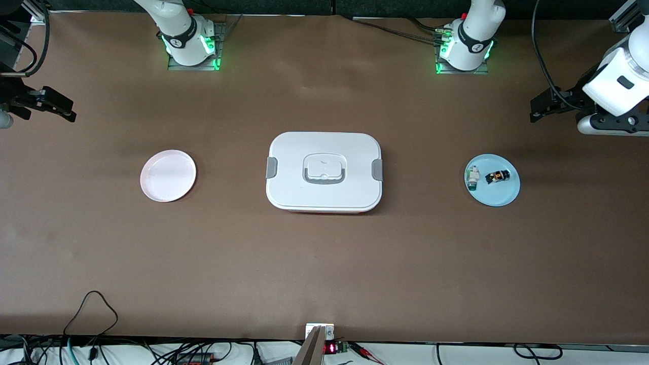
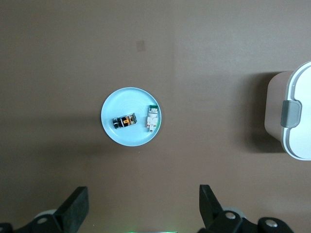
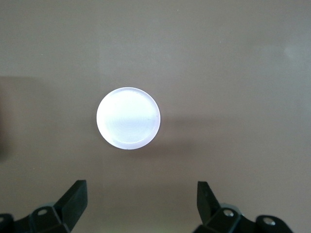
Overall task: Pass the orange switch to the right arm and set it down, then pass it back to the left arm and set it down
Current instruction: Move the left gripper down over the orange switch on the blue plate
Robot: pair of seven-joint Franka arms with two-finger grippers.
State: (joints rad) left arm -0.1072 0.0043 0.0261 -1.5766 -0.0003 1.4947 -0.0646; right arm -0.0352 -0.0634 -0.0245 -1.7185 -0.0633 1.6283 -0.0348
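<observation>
My small black orange-faced switch (image 1: pixel 497 177) lies on the round pale blue plate (image 1: pixel 502 198), just beside a white-and-green component (image 1: pixel 472 177), toward the left arm's end of the table. The large white lidded box (image 1: pixel 324 171) sits mid-table; a round pink plate (image 1: pixel 168 175) lies toward the right arm's end. My left gripper (image 1: pixel 545 109) and right gripper (image 1: pixel 56 106) hang wide open, empty, over the table ends.
</observation>
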